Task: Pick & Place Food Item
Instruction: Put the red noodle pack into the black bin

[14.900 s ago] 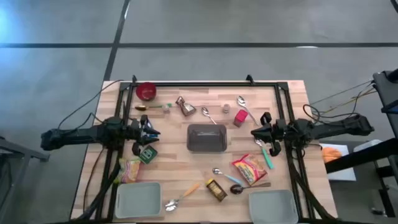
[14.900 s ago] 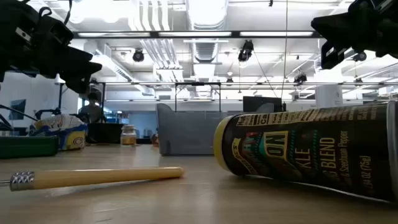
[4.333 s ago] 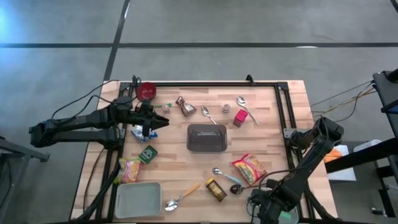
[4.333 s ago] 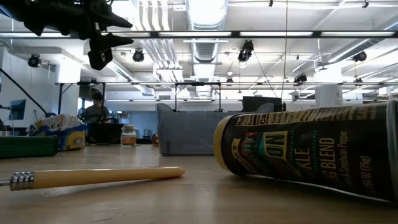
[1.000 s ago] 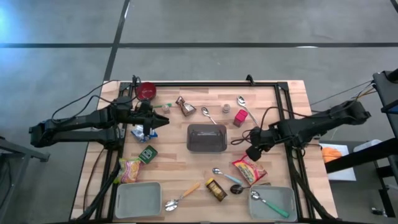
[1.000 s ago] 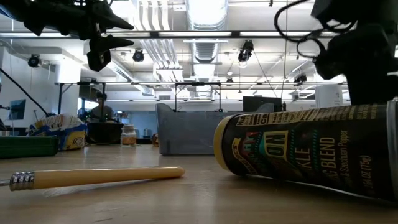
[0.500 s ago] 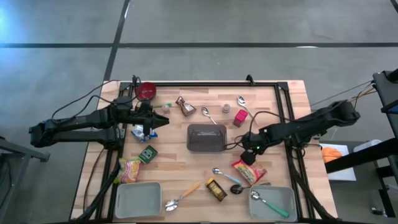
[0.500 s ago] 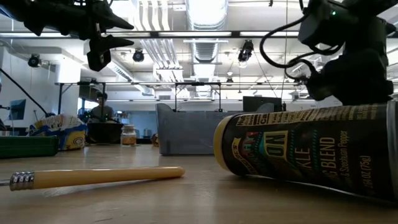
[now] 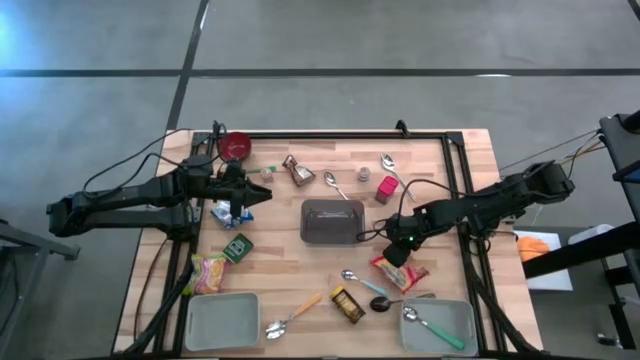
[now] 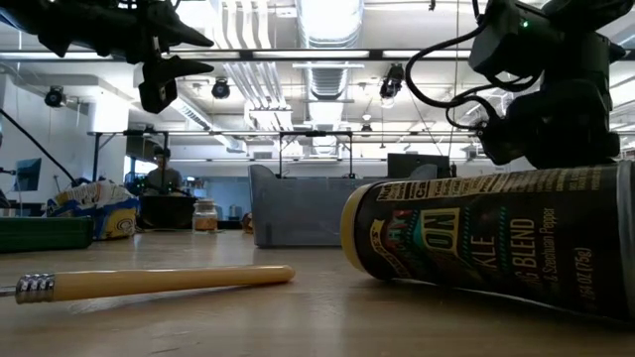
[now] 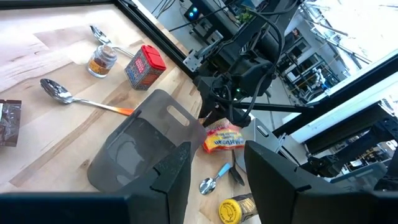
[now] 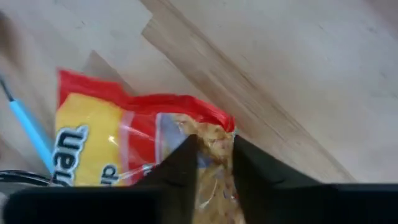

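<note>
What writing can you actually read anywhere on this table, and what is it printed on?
"ON", "LE BLEND": big letters on the dark spice jar lying on its side; a strip near its lid and the small print on it are too small to read.
"man": end of a cut-off word on the red and yellow noodle packet.
Red tin, green packet and sweets bag: print too small to read.

Wooden bench (image 9: 440, 170), black-framed. Lying on it: red bowl (image 9: 235, 146) upper left; grey open container (image 9: 332, 221) at centre; red tin (image 9: 386, 188) and small jar (image 9: 364, 174) upper centre, spoons (image 9: 392, 168) beside them; green packet (image 9: 238, 247) and candy bag (image 9: 208, 272) at left; noodle packet (image 9: 403, 275), seasoning bottle (image 9: 348, 305) lower centre; two grey trays (image 9: 221, 320) along the bottom edge.
</note>
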